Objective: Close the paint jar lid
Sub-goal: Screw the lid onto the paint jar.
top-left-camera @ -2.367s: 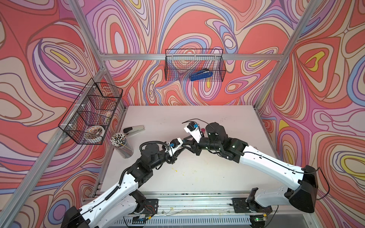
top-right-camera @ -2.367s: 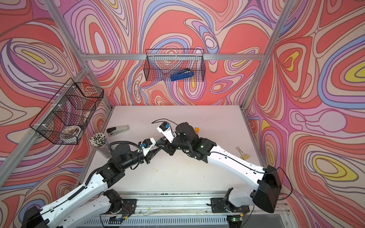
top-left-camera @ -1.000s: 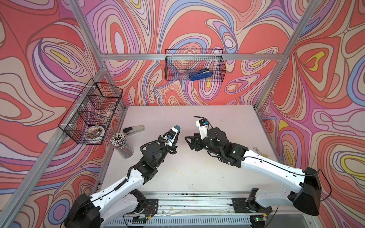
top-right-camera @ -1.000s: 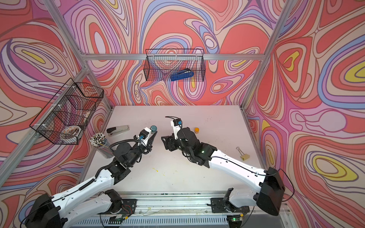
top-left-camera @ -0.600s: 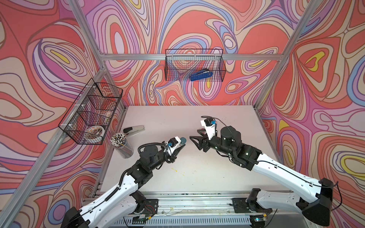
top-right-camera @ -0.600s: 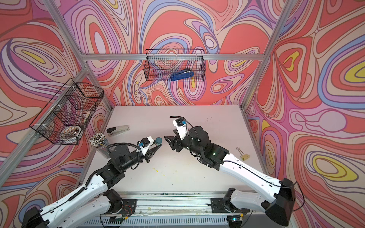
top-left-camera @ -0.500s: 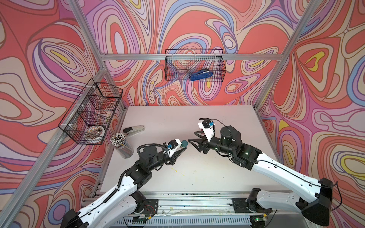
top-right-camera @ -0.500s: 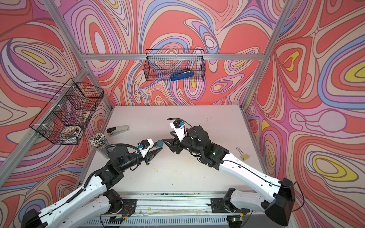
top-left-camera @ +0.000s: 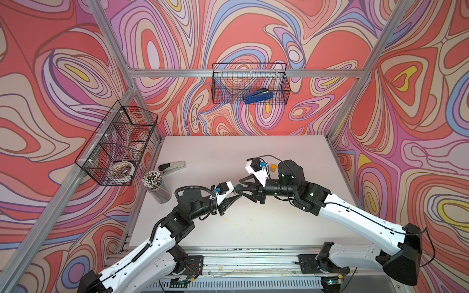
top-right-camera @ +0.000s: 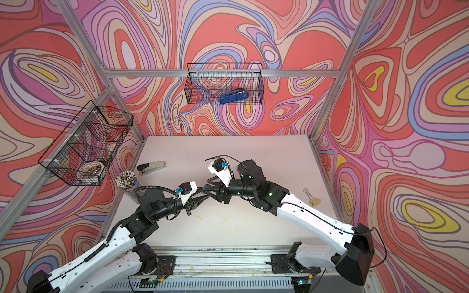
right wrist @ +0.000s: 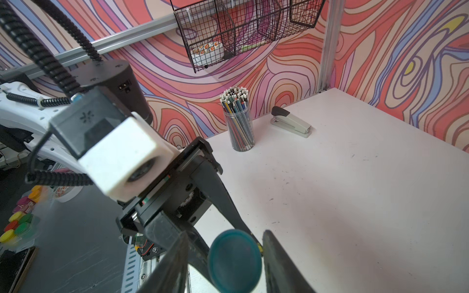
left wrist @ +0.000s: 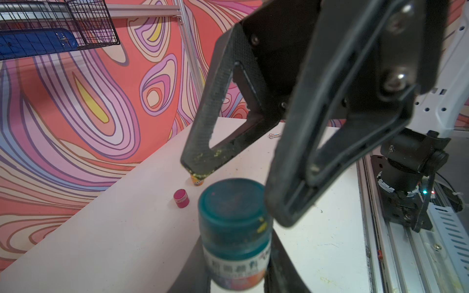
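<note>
Left gripper (top-left-camera: 233, 196) clamped on paint jar (left wrist: 236, 266), held off the table (top-left-camera: 266, 228), well apart from the pencil cup (top-left-camera: 156, 187). Teal lid (right wrist: 234, 261) sits on the jar. Right gripper (top-left-camera: 241, 188) jaws apart, straddling the lid: one finger just beside it, the other clear.

I can find only one label (left wrist: 236, 265) with writing on it. It goes round the paint jar (left wrist: 234, 236), just under the teal lid (left wrist: 232, 200). It has a row of dark signs on a white band and a small curly word beside them, all too blurry for me to read. The black camera box (right wrist: 85, 121) on my left wrist has a little star-like sign.
</note>
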You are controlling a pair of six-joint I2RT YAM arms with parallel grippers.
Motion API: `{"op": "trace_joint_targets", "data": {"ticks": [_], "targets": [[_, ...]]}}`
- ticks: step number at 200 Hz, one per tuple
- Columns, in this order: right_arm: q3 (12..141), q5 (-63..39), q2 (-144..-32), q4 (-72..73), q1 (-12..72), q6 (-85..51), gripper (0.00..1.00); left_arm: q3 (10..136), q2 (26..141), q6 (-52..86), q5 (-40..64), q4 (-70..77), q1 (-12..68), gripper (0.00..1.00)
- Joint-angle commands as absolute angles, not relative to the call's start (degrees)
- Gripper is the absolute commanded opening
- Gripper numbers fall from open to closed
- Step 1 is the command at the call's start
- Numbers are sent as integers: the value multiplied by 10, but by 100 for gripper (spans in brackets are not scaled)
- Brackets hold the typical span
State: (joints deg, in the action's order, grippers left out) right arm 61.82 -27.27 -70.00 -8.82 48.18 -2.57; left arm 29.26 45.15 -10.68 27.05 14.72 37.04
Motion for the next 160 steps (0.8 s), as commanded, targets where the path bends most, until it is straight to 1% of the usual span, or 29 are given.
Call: {"op": "trace_joint_targets", "data": {"ticks": [1,53,85,103,137,160], "targets": [[627,-273,-706,-102,480,-21,49,302,449,-105,279,152,365,29],[627,-252,-717,-106,481,-25,57,303,447,-107,277,150,365,30],[629,-258,-719,-107,480,-25,50,303,448,-107,275,150,365,29],[629,-261,-719,-108,480,-25,43,304,449,-107,275,150,365,29],[629,-262,-721,-108,481,-29,38,307,450,-110,267,151,365,29],[629,-260,-725,-101,480,-40,36,314,456,-119,249,153,365,29]]}}
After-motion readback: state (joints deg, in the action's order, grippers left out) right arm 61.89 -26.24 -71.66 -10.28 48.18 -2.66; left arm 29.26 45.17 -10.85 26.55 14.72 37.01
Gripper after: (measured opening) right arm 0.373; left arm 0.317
